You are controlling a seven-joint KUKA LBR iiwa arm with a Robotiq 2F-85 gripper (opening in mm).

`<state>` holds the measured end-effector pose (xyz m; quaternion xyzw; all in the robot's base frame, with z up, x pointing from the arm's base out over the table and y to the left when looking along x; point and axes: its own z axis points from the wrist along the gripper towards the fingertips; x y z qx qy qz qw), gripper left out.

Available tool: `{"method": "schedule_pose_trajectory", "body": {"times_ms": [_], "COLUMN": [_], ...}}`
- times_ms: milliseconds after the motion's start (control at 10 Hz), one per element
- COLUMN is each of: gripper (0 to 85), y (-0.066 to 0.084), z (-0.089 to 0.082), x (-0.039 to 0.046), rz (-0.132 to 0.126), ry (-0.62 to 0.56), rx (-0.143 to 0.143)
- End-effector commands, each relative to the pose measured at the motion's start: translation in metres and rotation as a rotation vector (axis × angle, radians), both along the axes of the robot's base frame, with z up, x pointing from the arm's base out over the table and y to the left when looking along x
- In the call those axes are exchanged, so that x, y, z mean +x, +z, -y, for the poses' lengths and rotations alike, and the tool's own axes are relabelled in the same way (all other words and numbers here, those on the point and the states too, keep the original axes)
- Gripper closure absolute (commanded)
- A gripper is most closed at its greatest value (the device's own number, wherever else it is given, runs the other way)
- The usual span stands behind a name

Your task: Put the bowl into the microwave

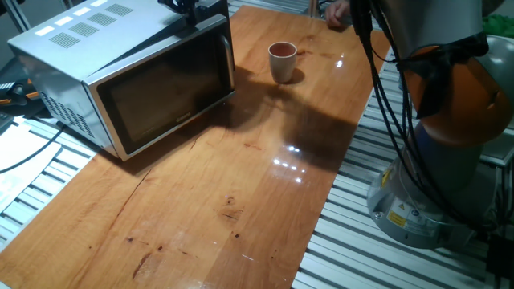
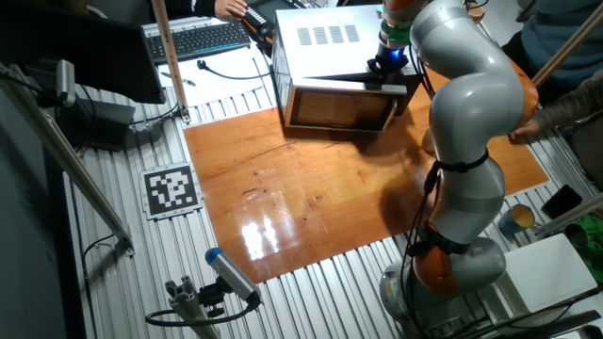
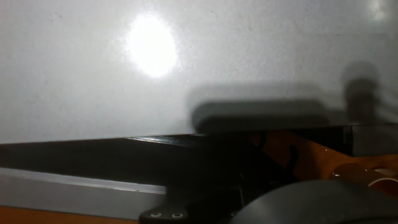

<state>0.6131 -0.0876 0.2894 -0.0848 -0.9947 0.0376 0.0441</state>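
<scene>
The microwave (image 1: 120,72) stands at the far left of the wooden table, its dark glass door pulled a crack away from the body on the handle side. My gripper (image 1: 189,11) hangs at the microwave's top right corner by the door's upper edge; its black fingers are too dark and cropped to read. In the other fixed view the gripper (image 2: 390,62) sits at the same corner of the microwave (image 2: 330,42). The bowl (image 1: 282,60), cream outside and reddish-brown inside, stands upright on the table to the right of the microwave, apart from the gripper. The hand view looks down on the microwave's white top (image 3: 186,62).
The robot's base (image 1: 434,193) and hanging black cables (image 1: 385,88) stand off the table's right edge. A keyboard (image 2: 193,40) lies behind the table. A person's hand (image 1: 337,12) shows at the far edge. A marker tag (image 2: 171,189) lies on the slatted frame.
</scene>
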Motion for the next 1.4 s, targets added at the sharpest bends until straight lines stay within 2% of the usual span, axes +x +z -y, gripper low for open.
{"method": "schedule_pose_trajectory", "body": {"times_ms": [0, 400, 500, 700, 1000, 1300], "gripper": [85.0, 85.0, 85.0, 85.0, 85.0, 85.0], "y": [-0.0003, 0.0004, 0.0004, 0.0004, 0.0004, 0.0004], "z": [0.0006, -0.0002, -0.0002, -0.0002, -0.0002, -0.0002], "x": [0.0007, -0.0006, -0.0006, -0.0006, -0.0006, -0.0006], "rz": [0.001, 0.002, -0.002, -0.022, -0.02, -0.025], "ry": [0.0, 0.006, 0.006, 0.002, -0.01, -0.013], "rx": [0.0, -0.001, 0.007, 0.04, 0.059, 0.054]}}
